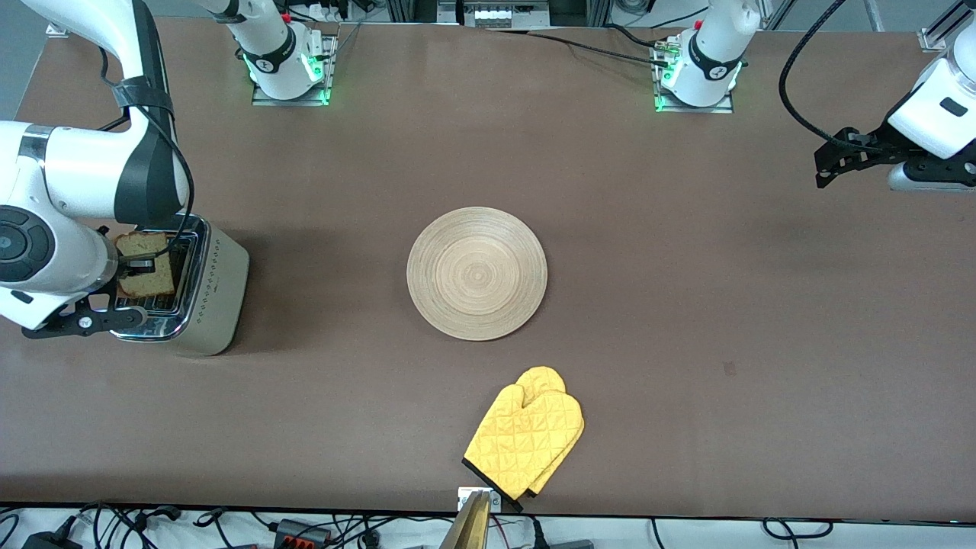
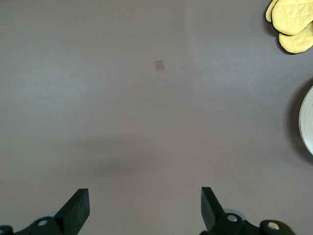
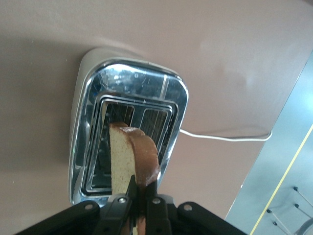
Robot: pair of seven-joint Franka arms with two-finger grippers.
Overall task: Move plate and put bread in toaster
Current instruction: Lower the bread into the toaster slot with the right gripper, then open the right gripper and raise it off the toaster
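Observation:
The toaster (image 1: 217, 297) stands at the right arm's end of the table, its chrome top (image 3: 127, 83) and two slots in the right wrist view. My right gripper (image 1: 141, 267) (image 3: 140, 188) is shut on the bread (image 1: 145, 259) (image 3: 132, 156), holding the slice on edge just over the slots. The wooden plate (image 1: 476, 273) lies flat in the middle of the table with nothing on it; its rim (image 2: 308, 127) shows in the left wrist view. My left gripper (image 1: 822, 169) (image 2: 145, 205) waits open over bare table at the left arm's end.
A yellow oven mitt (image 1: 526, 438) (image 2: 292, 24) lies nearer to the front camera than the plate, close to the table's edge. The toaster's white cord (image 3: 225, 137) trails across the table beside it. A small patch (image 2: 159, 65) marks the tabletop nearer to the front camera than the left gripper.

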